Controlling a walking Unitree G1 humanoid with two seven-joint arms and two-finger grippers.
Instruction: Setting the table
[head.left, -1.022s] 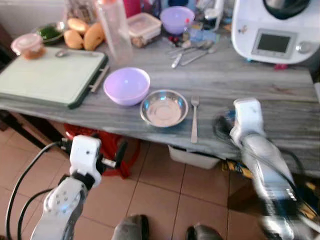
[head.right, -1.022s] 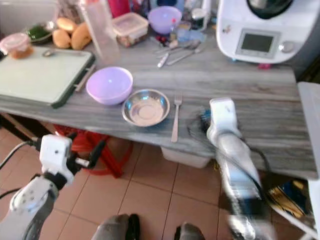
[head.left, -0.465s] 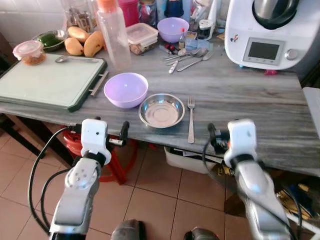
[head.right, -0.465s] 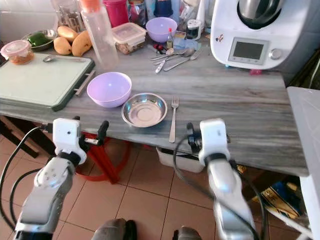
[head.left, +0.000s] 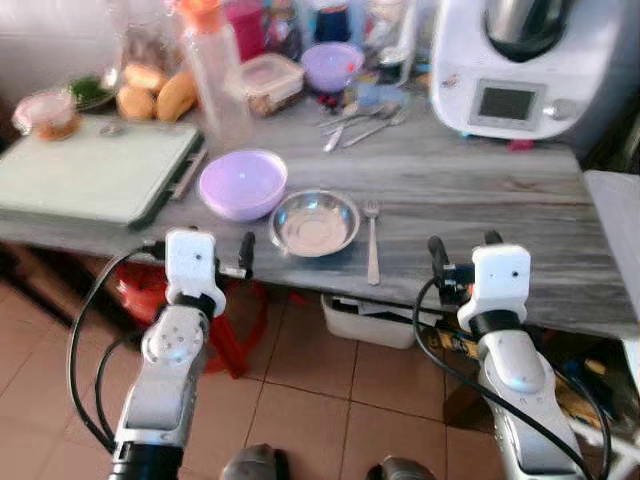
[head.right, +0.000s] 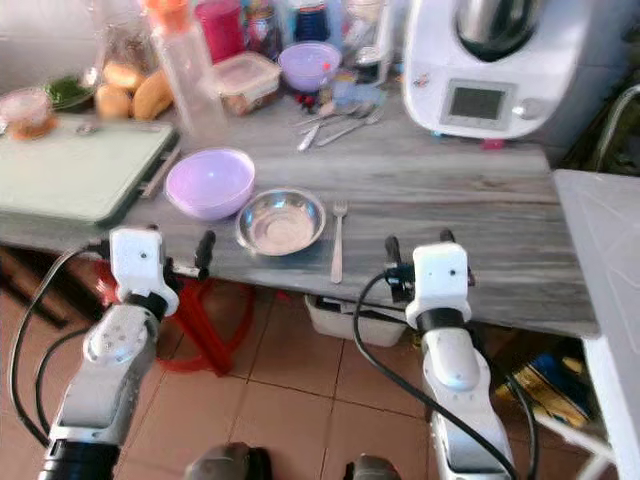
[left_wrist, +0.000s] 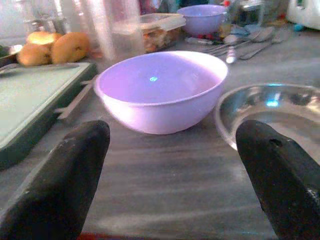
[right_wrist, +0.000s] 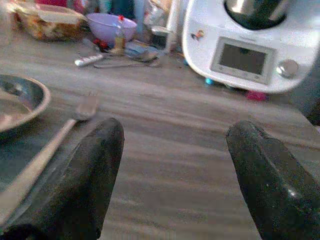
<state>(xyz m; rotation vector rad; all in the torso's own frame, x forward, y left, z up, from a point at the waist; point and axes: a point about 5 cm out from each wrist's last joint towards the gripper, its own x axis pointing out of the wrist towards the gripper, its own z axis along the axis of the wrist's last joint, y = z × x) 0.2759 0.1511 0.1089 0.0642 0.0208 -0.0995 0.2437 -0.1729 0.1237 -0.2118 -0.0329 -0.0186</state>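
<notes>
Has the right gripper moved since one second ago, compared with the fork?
Yes. The right gripper has pulled back from over the table, beside the fork, to its near edge.

Grey wood-grain table (head.left: 480, 190) over terracotta floor tiles (head.left: 330, 380), seemingly daylit.

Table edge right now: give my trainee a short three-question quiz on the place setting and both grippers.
1. True or false: the fork lies between the purple bowl and the steel bowl.
2. Which gripper points at the purple bowl? A) left gripper B) right gripper
3. Fill in: both grippers are ____ and hold nothing.

Key: 1 false, the fork lies on the steel bowl's other side, toward the robot's right; 2 A; 3 open.
</notes>
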